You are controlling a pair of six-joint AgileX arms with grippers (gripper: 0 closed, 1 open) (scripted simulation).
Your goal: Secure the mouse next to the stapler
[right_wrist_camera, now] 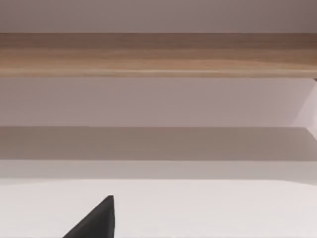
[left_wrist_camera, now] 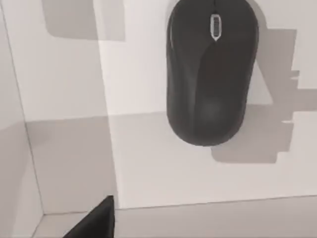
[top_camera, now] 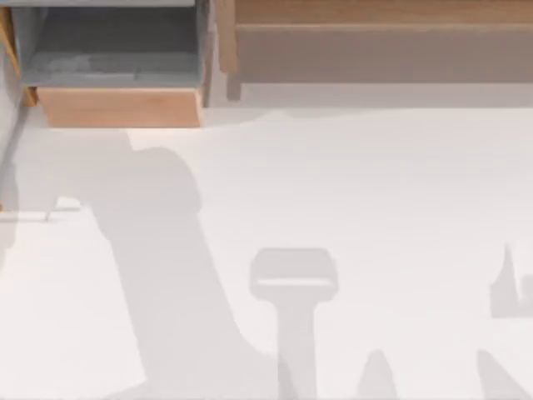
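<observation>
Top view: 1 white counter (top_camera: 350, 183), crossed by grey shadows. At its far edge, 1 wooden drawer (top_camera: 117, 75) stands open with a grey interior, left of 1 long wooden cabinet front (top_camera: 375, 42). Both are cut off by the frame's upper edge.

Left wrist view: 1 black mouse (left_wrist_camera: 210, 74) with 1 pale-rimmed scroll wheel (left_wrist_camera: 215, 27) lies flat on the white surface. Its front end is cut off at the frame edge. Beside the mouse, on its long side away from its own shadow, a pale upright panel (left_wrist_camera: 17, 148) rises from the surface, well apart from the mouse. 1 dark fingertip (left_wrist_camera: 96, 223) of the left claw shows at the frame edge, near the mouse's rear end but apart from it, not touching. The rest of that claw is out of frame, so its opening cannot be told.

Right wrist view: 1 dark fingertip (right_wrist_camera: 96, 223) of the right claw over the white counter, facing 1 wooden rail (right_wrist_camera: 158, 54) with a shadowed pale band beneath it. The rest of that claw is also cut off; its opening cannot be told.
</observation>
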